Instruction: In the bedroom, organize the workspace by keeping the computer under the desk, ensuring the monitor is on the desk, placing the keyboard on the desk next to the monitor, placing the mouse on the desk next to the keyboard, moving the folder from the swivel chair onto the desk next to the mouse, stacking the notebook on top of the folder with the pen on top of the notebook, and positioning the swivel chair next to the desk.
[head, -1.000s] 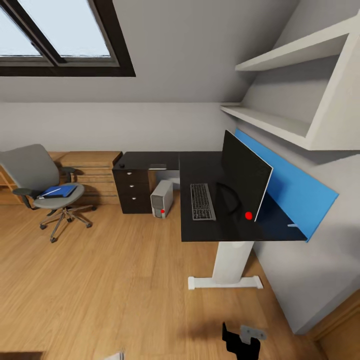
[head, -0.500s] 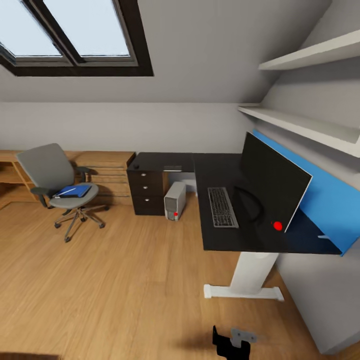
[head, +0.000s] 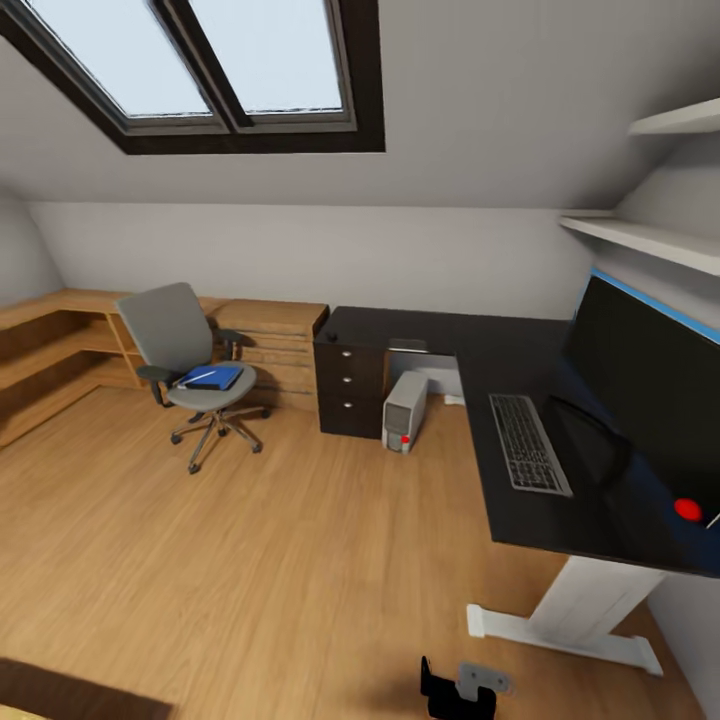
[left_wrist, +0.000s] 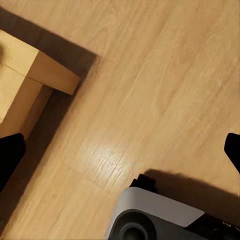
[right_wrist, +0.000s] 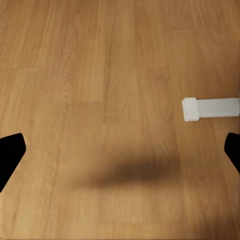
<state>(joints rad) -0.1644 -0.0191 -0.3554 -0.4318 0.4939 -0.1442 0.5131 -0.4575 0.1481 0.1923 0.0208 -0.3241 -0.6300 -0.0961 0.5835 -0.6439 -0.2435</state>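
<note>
1. My view has swung left across the bedroom over the last second: the swivel chair (head: 196, 362) has slid from the left edge toward the middle of my head view, and the monitor (head: 650, 390) is now cut off at the right edge. That is my head and base turning; the things themselves have not moved.

2. The folder (head: 212, 378) lies on the chair's seat, with a thin pale stick on it that may be the pen (too small to be sure). The chair stands well apart from the desk (head: 520, 400), in front of the low wooden cabinet (head: 268, 340).

3. The keyboard (head: 528, 442) lies on the desk just beside the monitor's base, and the computer (head: 405, 411) stands on the floor under the desk next to the drawer block (head: 350, 388). I judge those 3 conditions already met.

4. I cannot make out the mouse or the notebook.

5. My left end effector (left_wrist: 120, 150) hangs released over the floor (left_wrist: 150, 75) beside a wooden corner, its 2 dark fingertips wide apart and holding nothing. My right end effector (right_wrist: 120, 150) is the same, spread over bare floor near the desk's white foot (right_wrist: 210, 109).

6. The turn suggests the chair and folder are my next stop.
</note>
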